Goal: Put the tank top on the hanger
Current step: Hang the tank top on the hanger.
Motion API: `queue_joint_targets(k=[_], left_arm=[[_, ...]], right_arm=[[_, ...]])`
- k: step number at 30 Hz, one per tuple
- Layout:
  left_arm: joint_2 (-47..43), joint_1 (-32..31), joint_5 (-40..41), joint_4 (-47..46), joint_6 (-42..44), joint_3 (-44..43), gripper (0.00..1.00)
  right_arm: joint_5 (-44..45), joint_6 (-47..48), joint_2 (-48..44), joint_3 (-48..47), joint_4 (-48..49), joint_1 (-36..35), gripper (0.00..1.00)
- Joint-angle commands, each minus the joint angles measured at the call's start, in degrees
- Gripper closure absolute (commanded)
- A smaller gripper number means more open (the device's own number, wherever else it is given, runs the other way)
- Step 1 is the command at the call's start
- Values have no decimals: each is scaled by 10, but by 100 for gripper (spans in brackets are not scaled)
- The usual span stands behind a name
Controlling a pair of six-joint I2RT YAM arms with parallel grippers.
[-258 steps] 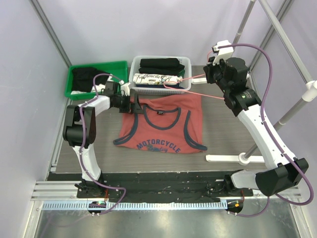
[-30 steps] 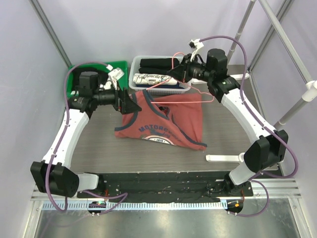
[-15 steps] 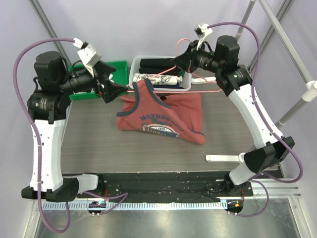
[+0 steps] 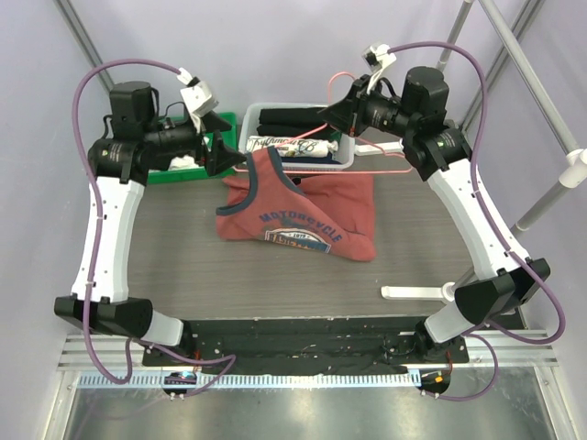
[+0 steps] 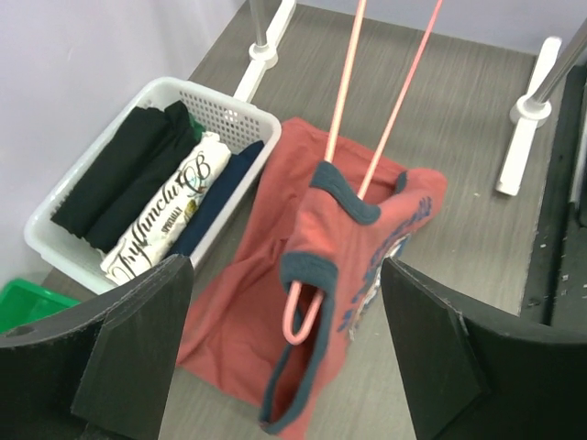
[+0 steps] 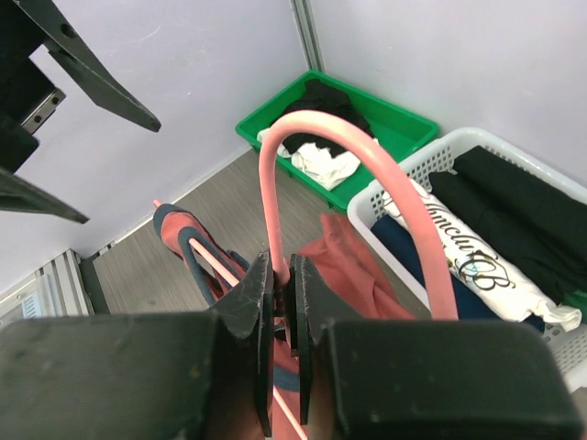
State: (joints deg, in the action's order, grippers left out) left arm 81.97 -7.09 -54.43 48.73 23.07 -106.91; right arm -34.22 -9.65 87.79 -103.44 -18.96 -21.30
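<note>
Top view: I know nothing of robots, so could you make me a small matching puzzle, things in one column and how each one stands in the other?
Things:
1. tank top
2. hanger
3. left gripper
4. white basket

States:
A. holds folded clothes
B. open, gripping nothing
C. one strap hooked up, the rest slumped below
D. clamped below its hook by the right gripper

Pairs: 1-C, 2-D, 3-B, 4-A
</note>
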Motion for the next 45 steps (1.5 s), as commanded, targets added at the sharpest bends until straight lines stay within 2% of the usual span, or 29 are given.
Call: queue_joint_targets(k=[1, 4, 10, 21, 27, 40, 43, 44, 45], left_arm=[[16, -14, -19, -14, 42, -36, 21], [33, -34, -33, 17, 65, -54, 33], [47, -91, 11, 59, 132, -25, 35], [68, -102, 65, 20, 124, -11, 48], [71, -107, 67, 15, 120, -15, 64], [70, -112, 57, 22, 116, -17, 79], [71, -113, 54, 22, 113, -20, 85], [71, -113, 54, 22, 112, -22, 91], [71, -114, 51, 22, 113, -21, 93]], right_arm=[[-4, -12, -24, 1, 25, -5, 99], [-1, -12, -23, 1, 25, -6, 99], [-2, -13, -23, 2, 25, -6, 99], [-5, -13, -28, 7, 25, -6, 99], [-2, -11, -30, 10, 26, -6, 99], [1, -10, -30, 13, 26, -6, 99], [3, -8, -30, 14, 25, -6, 99], [3, -7, -30, 14, 25, -6, 99], [4, -8, -30, 15, 26, -6, 99]])
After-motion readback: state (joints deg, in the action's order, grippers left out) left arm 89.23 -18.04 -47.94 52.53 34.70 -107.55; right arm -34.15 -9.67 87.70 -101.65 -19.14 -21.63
